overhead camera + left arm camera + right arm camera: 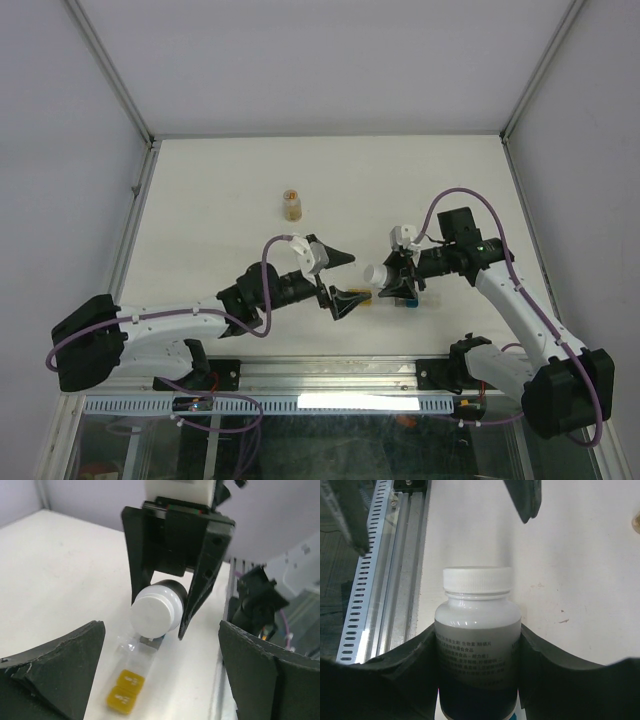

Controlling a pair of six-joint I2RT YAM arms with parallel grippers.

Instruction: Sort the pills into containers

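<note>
The containers point(131, 672) lie flat on the table as a short strip: yellow point(125, 692) at the near end, clear in the middle, blue-teal under the bottle; in the top view the strip point(386, 297) sits between the two grippers. My right gripper point(477, 642) is shut on a white capped bottle point(477, 625), held on its side well above the table, cap point(154, 612) towards my left gripper. My left gripper point(160, 680) stands open, fingers wide apart high above the table, holding nothing. No pills show.
A small round amber bottle point(291, 204) stands upright farther back on the white table point(220, 190). The slotted metal rail point(380, 580) runs along the near table edge, close beside the right gripper. Grey walls enclose the table on three sides.
</note>
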